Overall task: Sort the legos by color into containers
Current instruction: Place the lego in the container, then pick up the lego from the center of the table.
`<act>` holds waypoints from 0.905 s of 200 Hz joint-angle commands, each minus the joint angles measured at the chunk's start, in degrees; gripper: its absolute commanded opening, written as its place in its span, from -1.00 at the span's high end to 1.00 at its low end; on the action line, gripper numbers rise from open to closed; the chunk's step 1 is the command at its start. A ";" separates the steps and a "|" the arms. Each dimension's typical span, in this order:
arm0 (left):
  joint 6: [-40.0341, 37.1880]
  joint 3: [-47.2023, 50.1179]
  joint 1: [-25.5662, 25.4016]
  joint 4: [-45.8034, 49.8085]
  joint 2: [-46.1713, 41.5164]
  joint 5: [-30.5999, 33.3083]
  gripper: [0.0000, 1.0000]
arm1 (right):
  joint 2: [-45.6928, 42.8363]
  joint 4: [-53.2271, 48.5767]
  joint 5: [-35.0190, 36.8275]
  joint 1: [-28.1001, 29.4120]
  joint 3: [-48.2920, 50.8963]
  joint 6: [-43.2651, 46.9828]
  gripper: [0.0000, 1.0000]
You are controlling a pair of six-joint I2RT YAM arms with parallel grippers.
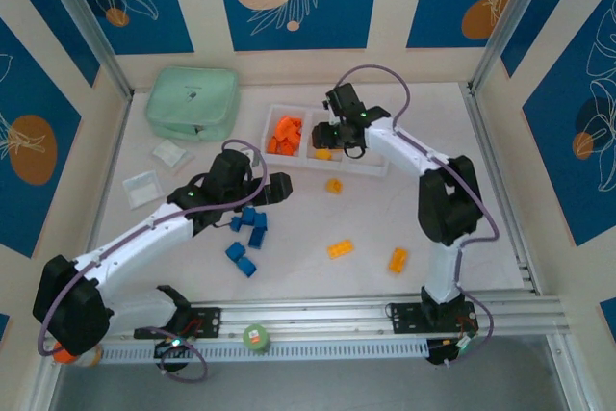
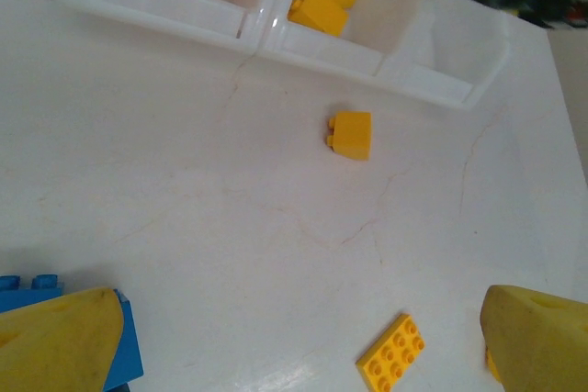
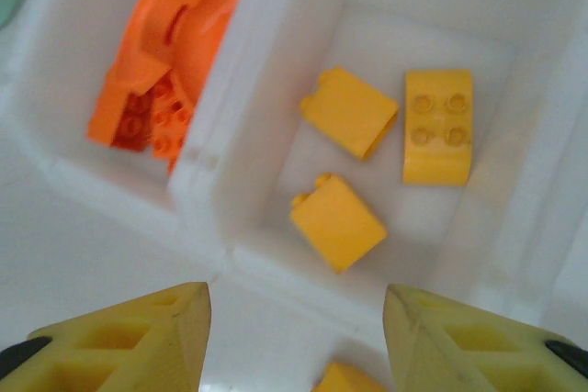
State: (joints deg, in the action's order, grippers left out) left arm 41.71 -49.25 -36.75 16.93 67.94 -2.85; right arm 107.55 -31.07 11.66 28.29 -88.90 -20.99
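While the right gripper (image 3: 299, 337) is hanging over the middle compartment of the white tray (image 3: 230, 135), its yellow fingers (image 3: 129, 341) are standing spread and pinching nothing. Three yellow bricks (image 3: 337, 220) are lying on that compartment's floor, apart from one another. A sliver of yellow is showing at the bottom edge of the right wrist view, between the fingers; cannot tell what it is.

Left compartment: orange bricks (image 3: 170, 52) are sitting heaped there, some of them curved arches. Third compartment: the right arm is covering most of it in the top view, contents unclear.

Left gripper (image 2: 299, 319) is hovering above the table (image 2: 184, 208), jaws spread wide, holding nothing. Blue bricks (image 1: 252, 228) are lying clustered on the table just by it, four or five by my count; one is showing beside the finger at the left of the left wrist view, touching or not I cannot tell. A flat yellow brick (image 2: 392, 352) is lying between the two fingers, nearer the right-hand one. A yellow cube brick (image 2: 352, 133) is sitting near the tray's front wall, not touching it. One more yellow-orange brick (image 1: 397, 260) is lying well apart from the tray, near the right arm's base.

A mint green pouch (image 1: 192, 103) is resting at the far left, just beside the tray, with two clear bags (image 1: 171, 153) lying in front of it.
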 commanded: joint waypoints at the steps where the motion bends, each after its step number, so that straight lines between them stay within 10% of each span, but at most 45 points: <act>1: 0.71 1.64 -0.08 -0.78 -1.75 -1.54 -0.99 | -4.88 1.27 -1.96 1.12 6.07 -0.20 -0.09; 83: 5.07 7.50 -6.52 -6.35 -1.97 1.39 -0.99 | -10.43 6.22 -0.16 3.51 24.34 -0.79 -0.33; 181: 7.01 8.47 -9.28 -9.89 1.03 3.27 -0.99 | -2.58 7.88 8.75 5.53 22.51 0.59 -0.29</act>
State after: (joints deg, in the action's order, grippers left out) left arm 47.99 -41.50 -45.54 8.40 68.73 -0.99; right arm 103.44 -23.35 16.78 33.39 -63.96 -21.19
